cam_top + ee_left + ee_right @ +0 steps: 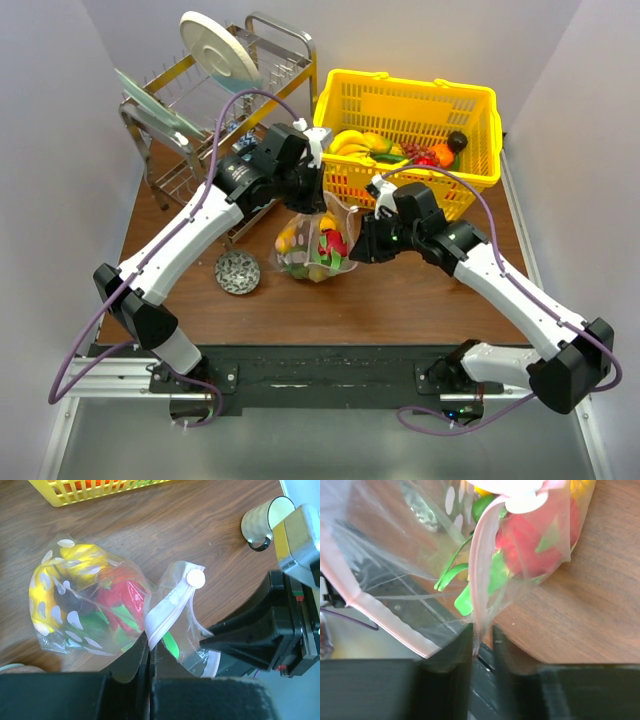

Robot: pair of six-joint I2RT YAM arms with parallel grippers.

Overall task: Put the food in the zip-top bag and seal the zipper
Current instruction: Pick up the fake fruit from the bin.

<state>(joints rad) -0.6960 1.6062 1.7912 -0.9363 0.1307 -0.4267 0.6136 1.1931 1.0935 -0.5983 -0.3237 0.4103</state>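
The clear zip-top bag [315, 245] is held up over the brown table between both arms, holding red, yellow and green food [117, 597]. My left gripper [150, 647] is shut on the white zipper [167, 610] at one end of the bag's mouth, seen from above as the left gripper [310, 195]. My right gripper [482, 630] straddles the zipper [479, 570] at the other side. Its jaws stand narrow, the strip lies against one finger, and a gap shows to the other. More food, a banana [350, 140] and red pieces, lies in the yellow basket [420, 85].
A metal dish rack [200, 130] with a white plate [218, 45] stands at the back left. A small round dish [238, 272] sits on the table left of the bag. The yellow basket is close behind the bag.
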